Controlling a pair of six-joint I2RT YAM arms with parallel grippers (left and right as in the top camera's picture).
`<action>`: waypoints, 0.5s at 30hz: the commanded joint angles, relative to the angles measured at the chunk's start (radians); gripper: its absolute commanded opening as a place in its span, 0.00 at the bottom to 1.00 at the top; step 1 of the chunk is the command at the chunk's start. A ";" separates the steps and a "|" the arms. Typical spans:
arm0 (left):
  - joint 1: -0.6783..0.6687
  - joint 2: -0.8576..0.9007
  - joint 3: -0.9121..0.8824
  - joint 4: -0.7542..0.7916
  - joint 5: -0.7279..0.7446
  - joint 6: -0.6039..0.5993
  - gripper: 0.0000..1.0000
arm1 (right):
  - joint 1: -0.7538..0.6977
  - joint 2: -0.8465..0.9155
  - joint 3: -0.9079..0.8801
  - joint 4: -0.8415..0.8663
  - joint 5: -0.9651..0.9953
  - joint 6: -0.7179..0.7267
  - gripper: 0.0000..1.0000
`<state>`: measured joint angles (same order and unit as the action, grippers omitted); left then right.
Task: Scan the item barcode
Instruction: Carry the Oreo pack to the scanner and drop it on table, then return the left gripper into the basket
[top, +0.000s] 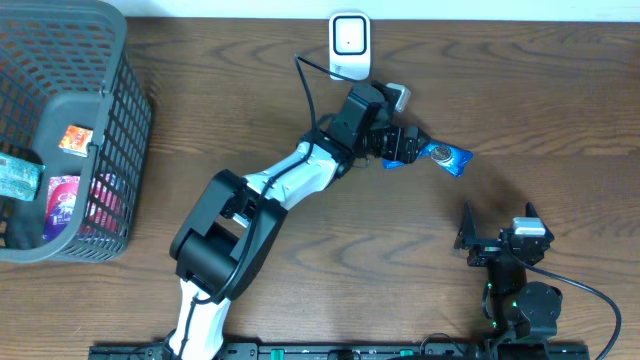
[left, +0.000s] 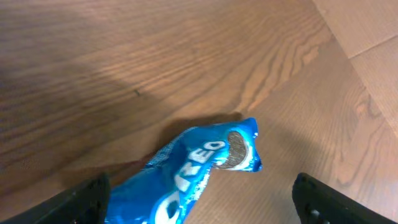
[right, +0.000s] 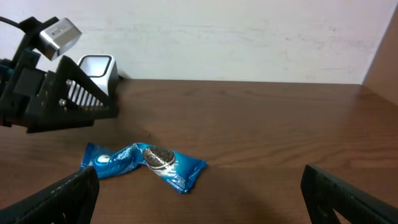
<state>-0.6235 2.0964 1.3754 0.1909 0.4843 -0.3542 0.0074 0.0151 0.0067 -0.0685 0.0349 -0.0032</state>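
Left arm stretched toward scanner (top: 350, 42), left gripper (top: 405, 148) spread wide over Oreo pack (top: 445, 155) on table (top: 520, 90), right gripper (top: 497, 235) likewise spread

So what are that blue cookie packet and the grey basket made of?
Blue cookie packet: likely thin plastic film, glossy; it crinkles and catches light. Grey basket: probably moulded plastic, matte; uniform open grid walls.

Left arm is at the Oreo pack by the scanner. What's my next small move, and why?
Probably lift the left gripper straight up and clear. Its jaws stand open and the Oreo pack lies loose on the table near the scanner, so a straight lift should avoid dragging it.
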 joint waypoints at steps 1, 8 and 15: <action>0.072 -0.121 0.011 0.001 -0.006 0.018 1.00 | -0.007 -0.004 -0.001 -0.003 0.001 0.017 0.99; 0.335 -0.492 0.011 -0.150 -0.006 0.034 0.98 | -0.007 -0.004 -0.001 -0.003 0.001 0.017 0.99; 0.758 -0.755 0.011 -0.331 -0.007 0.069 0.98 | -0.007 -0.004 -0.001 -0.003 0.001 0.017 0.99</action>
<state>-0.0181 1.4082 1.3792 -0.0891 0.4820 -0.3115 0.0074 0.0151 0.0067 -0.0685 0.0345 -0.0032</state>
